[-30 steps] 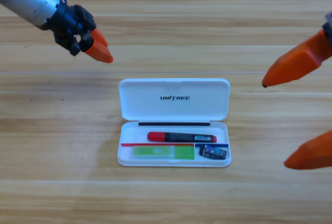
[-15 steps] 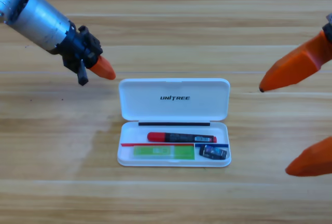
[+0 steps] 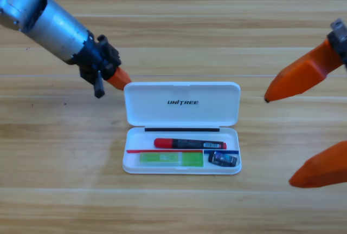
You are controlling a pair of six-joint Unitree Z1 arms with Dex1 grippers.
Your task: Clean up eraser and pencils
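Pen (image 3: 190,143), green bar (image 3: 171,159) and eraser (image 3: 223,160) lie inside the open white case (image 3: 181,104).

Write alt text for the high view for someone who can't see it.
An open white case lies on a wooden table, holding a red-and-black pen, a light-green bar and a small black eraser. The left gripper hangs by the lid's upper left corner. The right gripper waits at the right edge, jaws wide apart.

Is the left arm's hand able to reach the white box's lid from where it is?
Probably yes. The left hand sits just beside the upper-left corner of the open lid, with only bare table between them. The right hand is off at the right edge.
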